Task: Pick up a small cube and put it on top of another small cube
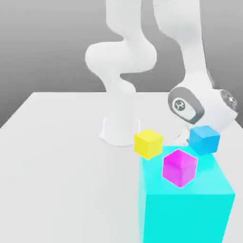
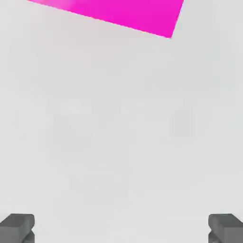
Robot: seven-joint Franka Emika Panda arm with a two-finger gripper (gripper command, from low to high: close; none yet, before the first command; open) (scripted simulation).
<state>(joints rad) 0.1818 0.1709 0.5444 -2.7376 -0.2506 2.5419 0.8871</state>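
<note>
Stock on the pale grey counter (image 1: 57,156): one small yellow cube (image 1: 148,143), one small blue cube (image 1: 205,139) and one small magenta cube (image 1: 179,167), all on top of one large cyan block (image 1: 190,204), clustered near the white arm's base. Tool (image 2: 121,228): fingers (image 2: 18,227) spread wide, holding nothing, over bare counter. The magenta cube's edge lies just ahead, likely the intended pick, not yet between the fingers.

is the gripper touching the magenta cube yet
Apart. In the hand view the two fingertips stand wide open with bare table between them, and the magenta cube lies well clear across the frame.
</note>
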